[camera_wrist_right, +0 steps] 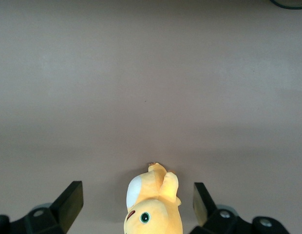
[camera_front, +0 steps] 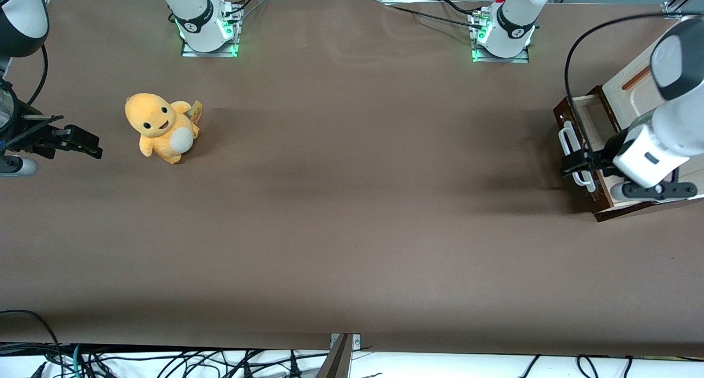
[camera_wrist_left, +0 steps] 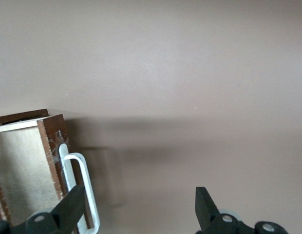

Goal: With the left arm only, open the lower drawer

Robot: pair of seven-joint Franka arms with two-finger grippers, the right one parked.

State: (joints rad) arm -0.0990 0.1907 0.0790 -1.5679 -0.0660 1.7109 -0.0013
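Note:
The lower drawer (camera_front: 564,111) has a dark brown front and a long white bar handle (camera_front: 566,138). It stands pulled partway out of the cabinet, with its pale tray (camera_front: 593,116) showing. My left arm (camera_front: 668,130) reaches over the cabinet, and its black gripper (camera_front: 575,163) is at the handle's nearer half. In the left wrist view the gripper (camera_wrist_left: 139,204) is open wide. One finger (camera_wrist_left: 73,204) overlaps the white handle (camera_wrist_left: 87,185) beside the brown drawer front (camera_wrist_left: 51,146). The other finger (camera_wrist_left: 204,202) is over bare table. Nothing is gripped.
The cream cabinet top (camera_front: 632,92) with an orange-brown strip lies at the working arm's end of the table. An orange plush toy (camera_front: 162,127) sits toward the parked arm's end, also in the right wrist view (camera_wrist_right: 151,204). The table surface (camera_front: 352,202) is brown.

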